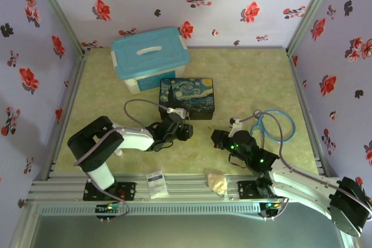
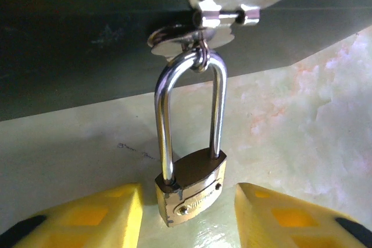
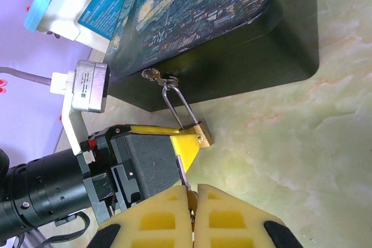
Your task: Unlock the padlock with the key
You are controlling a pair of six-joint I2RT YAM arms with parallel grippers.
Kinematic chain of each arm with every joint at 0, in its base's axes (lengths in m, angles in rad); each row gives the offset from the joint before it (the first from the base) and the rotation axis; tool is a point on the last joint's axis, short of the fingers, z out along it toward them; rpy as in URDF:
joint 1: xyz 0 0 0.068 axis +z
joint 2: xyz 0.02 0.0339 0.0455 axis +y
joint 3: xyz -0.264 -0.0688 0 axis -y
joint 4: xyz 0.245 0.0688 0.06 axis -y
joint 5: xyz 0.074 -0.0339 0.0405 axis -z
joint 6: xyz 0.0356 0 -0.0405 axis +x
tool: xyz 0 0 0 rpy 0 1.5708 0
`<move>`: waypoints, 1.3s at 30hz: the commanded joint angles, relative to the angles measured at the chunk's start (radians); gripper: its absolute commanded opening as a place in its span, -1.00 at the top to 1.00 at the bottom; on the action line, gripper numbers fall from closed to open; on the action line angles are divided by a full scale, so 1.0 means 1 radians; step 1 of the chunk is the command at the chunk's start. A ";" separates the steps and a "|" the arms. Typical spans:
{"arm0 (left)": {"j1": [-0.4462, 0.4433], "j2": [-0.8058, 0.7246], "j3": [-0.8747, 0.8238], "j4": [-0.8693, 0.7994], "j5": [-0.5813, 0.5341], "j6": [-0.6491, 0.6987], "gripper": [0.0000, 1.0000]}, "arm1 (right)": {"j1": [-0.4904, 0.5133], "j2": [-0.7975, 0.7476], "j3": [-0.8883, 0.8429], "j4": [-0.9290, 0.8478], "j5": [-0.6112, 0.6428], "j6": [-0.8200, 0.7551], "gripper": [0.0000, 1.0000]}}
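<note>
We are watching the left gripper, yellow fingers spread, straddling the small brass padlock, lying on the pale green table and hooked to the dark-blue painted box, long axis running far to near. The right gripper is pinching the thin grey metal key, pointing left toward the lock's near end.

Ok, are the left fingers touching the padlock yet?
Apart. Left wrist view: the padlock body sits between the left fingers, with a sliver of table showing on each side.
</note>
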 commanded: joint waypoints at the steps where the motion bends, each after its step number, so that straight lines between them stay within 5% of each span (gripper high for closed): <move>1: 0.008 0.025 0.015 0.027 -0.021 0.029 0.12 | -0.006 -0.005 -0.010 0.036 0.008 -0.002 1.00; 13: 0.010 0.080 0.031 0.082 -0.013 0.030 0.21 | -0.005 0.038 -0.020 0.071 0.007 0.005 1.00; 26: 0.006 0.040 -0.003 0.146 0.005 -0.120 0.70 | -0.005 0.159 -0.031 0.117 0.029 0.077 1.00; 39: -0.003 -0.020 -0.080 0.291 -0.008 -0.356 0.82 | -0.008 0.673 -0.024 0.733 -0.114 0.368 1.00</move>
